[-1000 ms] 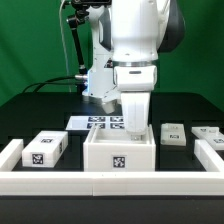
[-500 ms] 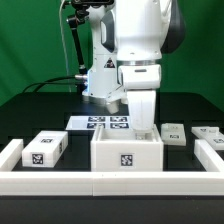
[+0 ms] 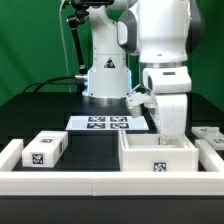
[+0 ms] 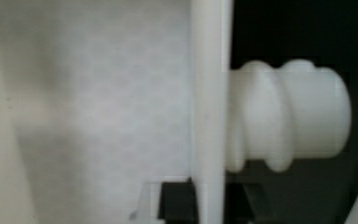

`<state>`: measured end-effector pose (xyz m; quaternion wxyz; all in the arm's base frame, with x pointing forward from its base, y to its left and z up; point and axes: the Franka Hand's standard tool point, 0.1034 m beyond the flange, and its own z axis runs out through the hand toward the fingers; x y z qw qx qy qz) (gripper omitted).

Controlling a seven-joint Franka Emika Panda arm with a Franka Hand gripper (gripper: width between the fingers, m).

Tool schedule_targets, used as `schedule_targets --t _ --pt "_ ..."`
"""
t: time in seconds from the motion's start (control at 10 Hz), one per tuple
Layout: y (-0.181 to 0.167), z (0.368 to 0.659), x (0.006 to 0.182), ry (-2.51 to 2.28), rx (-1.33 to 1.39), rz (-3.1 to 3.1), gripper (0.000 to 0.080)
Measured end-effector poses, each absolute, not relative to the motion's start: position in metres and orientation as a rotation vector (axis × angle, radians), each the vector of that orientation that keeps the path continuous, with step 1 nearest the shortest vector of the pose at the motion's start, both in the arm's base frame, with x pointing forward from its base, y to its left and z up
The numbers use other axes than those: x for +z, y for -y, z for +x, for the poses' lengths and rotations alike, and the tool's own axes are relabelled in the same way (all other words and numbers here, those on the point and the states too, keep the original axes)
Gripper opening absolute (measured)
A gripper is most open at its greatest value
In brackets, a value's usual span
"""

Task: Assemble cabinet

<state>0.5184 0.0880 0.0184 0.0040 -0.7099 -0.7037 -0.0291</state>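
Note:
The cabinet body (image 3: 160,157), a large open white box with a tag on its front, rests against the front rail at the exterior view's right. My gripper (image 3: 172,128) reaches down over its back wall and is shut on that wall. In the wrist view the thin wall edge (image 4: 208,90) runs between my dark fingertips (image 4: 176,202), with the gripper (image 4: 208,202) closed around it. A ribbed white round part (image 4: 293,110) sits next to the wall. One tagged drawer block (image 3: 45,150) lies at the left. Another block (image 3: 209,133) shows partly behind the body on the right.
Low white border rails run along the front (image 3: 80,184), the left (image 3: 9,152) and the right (image 3: 213,152). The marker board (image 3: 105,123) lies flat in front of the arm's base (image 3: 106,75). A black cable stand (image 3: 72,45) rises at the back left.
My gripper has moved toward the exterior view's right and carried the cabinet body along the front rail, from the middle to the right side. The left drawer block has not moved.

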Motion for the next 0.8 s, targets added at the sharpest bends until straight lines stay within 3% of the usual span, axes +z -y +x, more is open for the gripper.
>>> schedule_targets --t 0.4,0.7,0.8 --pt "-0.115 0.519 0.018 2.209 -0.054 -2.196 0.0034" --pt "-0.114 0.52 0.018 2.199 -0.061 -2.209 0.0034" --pt "-0.113 0.521 0.019 2.187 -0.074 -2.227 0.0217"
